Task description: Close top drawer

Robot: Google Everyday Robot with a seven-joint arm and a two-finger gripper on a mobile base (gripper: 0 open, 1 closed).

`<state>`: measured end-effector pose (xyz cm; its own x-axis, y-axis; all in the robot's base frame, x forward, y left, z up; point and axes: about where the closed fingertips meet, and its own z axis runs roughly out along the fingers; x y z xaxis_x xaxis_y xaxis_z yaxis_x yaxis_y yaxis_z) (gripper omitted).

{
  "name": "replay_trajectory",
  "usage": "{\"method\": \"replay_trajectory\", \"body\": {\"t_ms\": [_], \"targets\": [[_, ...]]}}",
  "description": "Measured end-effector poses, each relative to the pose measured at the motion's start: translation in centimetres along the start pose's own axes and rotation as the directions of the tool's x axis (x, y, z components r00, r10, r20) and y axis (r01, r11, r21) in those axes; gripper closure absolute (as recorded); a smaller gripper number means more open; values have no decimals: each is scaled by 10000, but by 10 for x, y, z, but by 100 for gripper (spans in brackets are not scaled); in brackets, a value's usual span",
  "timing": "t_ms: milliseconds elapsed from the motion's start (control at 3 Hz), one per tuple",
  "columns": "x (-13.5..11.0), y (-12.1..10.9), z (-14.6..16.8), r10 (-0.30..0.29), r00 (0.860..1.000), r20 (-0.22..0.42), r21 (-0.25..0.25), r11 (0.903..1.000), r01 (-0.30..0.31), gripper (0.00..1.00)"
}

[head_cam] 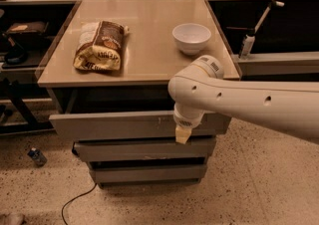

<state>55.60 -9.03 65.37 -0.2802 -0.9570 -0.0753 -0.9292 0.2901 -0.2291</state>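
Note:
The top drawer [114,125] is the widest grey metal drawer under the tan table top. Its tall plain front stands out a little past the table edge, and the inside is dark and hidden. Below it are two narrower grey drawer fronts [144,150]. My white arm reaches in from the right and bends down in front of the drawer. My gripper [183,133] points down against the right part of the drawer front, with a pale yellowish tip showing.
On the table top [149,55] lie a brown snack bag [99,46] at left and a white bowl [191,37] at right. Shelves with clutter stand behind and to both sides. A cable [75,201] and a small blue item [36,156] lie on the speckled floor.

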Motion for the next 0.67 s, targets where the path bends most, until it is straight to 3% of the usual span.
{"method": "replay_trajectory", "body": {"t_ms": [333, 667], "targets": [[0, 0, 0, 0, 10000, -1, -1, 10000, 0, 0], [0, 0, 0, 0, 10000, -1, -1, 10000, 0, 0]]}}
